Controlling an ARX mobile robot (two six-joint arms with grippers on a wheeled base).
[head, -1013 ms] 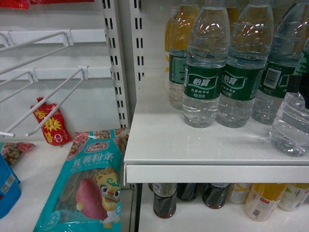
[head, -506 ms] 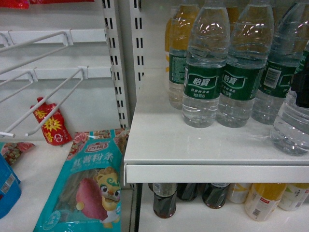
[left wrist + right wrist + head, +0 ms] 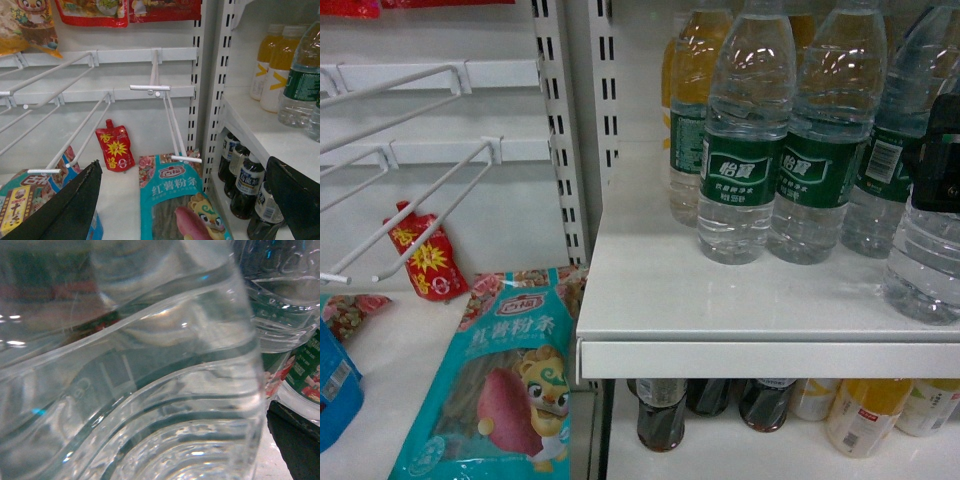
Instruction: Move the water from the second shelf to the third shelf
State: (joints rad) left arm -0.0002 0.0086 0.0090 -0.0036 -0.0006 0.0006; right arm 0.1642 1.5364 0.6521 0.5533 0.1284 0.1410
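On a white shop shelf (image 3: 720, 300), green-labelled water bottles stand in rows, two at the front (image 3: 745, 140) side by side and touching. At the far right edge of the head view, the water bottle (image 3: 925, 250) nearest the front stands upright on the shelf, with the black right claw (image 3: 940, 165) against its upper body; whether the claw grips it cannot be told. The right wrist view is filled by that bottle's clear ribbed wall, pressed close to the lens, with neighbouring green labels showing people in red at the right. The left claw (image 3: 185, 200) hangs wide, holding nothing, its two black fingers (image 3: 65, 210) framing the lower shelf bay to the left. There a teal noodle packet (image 3: 500, 380) lies on the shelf floor beside a small red pouch (image 3: 425, 255) leaning on the back panel, under bare white wire hooks (image 3: 430, 215). Dark cola bottles (image 3: 660, 410) and yellow juice bottles (image 3: 865, 410) stand on the shelf below the water.
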